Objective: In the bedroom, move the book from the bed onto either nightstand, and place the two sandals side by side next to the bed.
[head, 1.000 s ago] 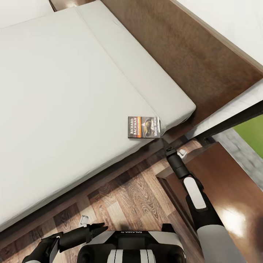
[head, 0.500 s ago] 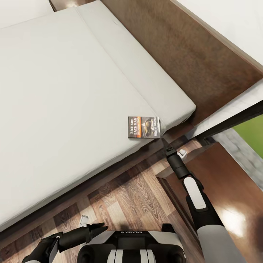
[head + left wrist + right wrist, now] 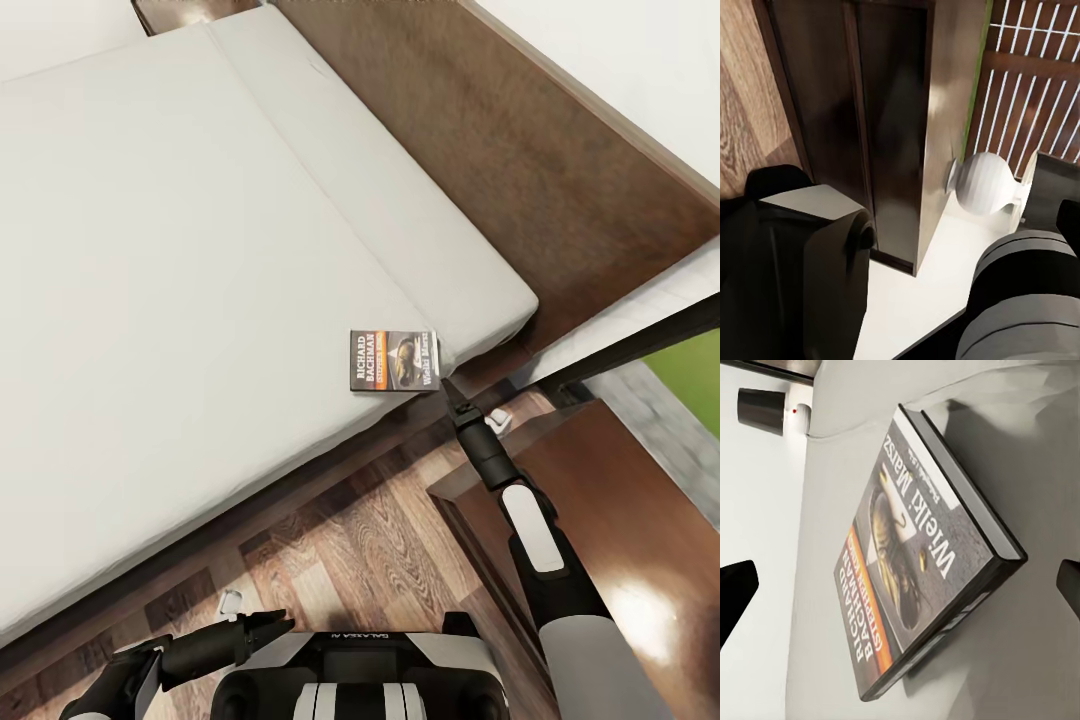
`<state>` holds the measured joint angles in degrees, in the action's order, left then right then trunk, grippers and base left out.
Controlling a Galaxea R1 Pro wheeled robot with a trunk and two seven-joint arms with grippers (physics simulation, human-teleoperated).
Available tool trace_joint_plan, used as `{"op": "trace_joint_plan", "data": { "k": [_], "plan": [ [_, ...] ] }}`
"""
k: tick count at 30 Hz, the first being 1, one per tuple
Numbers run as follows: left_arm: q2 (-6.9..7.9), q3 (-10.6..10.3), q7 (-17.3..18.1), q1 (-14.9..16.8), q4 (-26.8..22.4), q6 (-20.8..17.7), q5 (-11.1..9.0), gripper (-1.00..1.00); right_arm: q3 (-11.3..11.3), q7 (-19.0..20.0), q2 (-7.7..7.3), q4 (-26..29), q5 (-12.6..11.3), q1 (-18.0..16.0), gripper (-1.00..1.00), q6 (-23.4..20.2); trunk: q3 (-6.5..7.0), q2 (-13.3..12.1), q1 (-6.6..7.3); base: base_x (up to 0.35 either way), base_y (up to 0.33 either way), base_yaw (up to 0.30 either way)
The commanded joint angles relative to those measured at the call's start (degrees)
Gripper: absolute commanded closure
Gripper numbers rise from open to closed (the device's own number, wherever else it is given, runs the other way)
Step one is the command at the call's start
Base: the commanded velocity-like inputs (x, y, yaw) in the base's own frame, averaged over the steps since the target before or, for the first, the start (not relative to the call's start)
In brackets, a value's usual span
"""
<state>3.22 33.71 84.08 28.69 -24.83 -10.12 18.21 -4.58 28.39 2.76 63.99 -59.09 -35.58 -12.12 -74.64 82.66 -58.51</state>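
Right hand (image 3: 447, 384) at frame centre in head view, tip just short of the book's near corner; in right wrist view finger tips (image 3: 736, 585) sit at both side edges w/ book between, so spread, nothing pinched yet. Left hand (image 3: 268, 628) low at lower left above floor; spread or pressed together: can't tell. Book (image 3: 394, 360) lying flat at mattress corner of bed (image 3: 180, 260), cover up, spine twd frame's bottom. Nightstand (image 3: 610, 520) at lower right, just beside arm. Judgement: approach low & level, straddle thin edge, close only once pads overlap cover & underside; avoid shoving book inward or snagging mattress. Then short lift, swing to nightstand top.
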Motion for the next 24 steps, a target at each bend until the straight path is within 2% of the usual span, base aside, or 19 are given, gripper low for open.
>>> {"op": "trace_joint_plan", "data": {
  "k": [1,6,11,20,24],
  "plan": [
    [-0.06,0.48,0.38,0.05,-0.04,-0.6,0.6,-1.0,-0.17,0.17,0.06,-0.01,-0.59,-0.02,-1.0,-0.6,-0.02,0.02,0.0,0.003,0.0,0.0],
    [-0.06,0.48,0.38,0.05,-0.04,-0.6,0.59,-1.0,-0.17,0.17,0.06,-0.01,-0.59,-0.02,-1.0,-0.59,-0.02,0.02,0.0,0.001,0.0,0.0],
    [-0.06,0.48,0.38,0.05,-0.04,-0.61,0.6,-1.0,-0.17,0.17,0.06,-0.01,-0.59,-0.02,-1.0,-0.57,-0.92,2.02,-1.1,0.0,0.0,0.0],
    [-0.06,0.48,0.38,0.05,-0.04,-0.63,0.6,-1.0,-0.17,0.17,0.06,-0.01,-0.59,-0.02,-1.0,-0.59,-0.92,2.02,-1.1,0.0,0.0,0.0],
    [-0.06,0.48,0.38,0.05,-0.04,-0.67,0.6,-1.0,-0.17,0.17,0.06,-0.01,-0.59,-0.02,-1.0,-0.59,-1.64,3.63,-1.98,0.0,0.0,0.0]
  ]
}}
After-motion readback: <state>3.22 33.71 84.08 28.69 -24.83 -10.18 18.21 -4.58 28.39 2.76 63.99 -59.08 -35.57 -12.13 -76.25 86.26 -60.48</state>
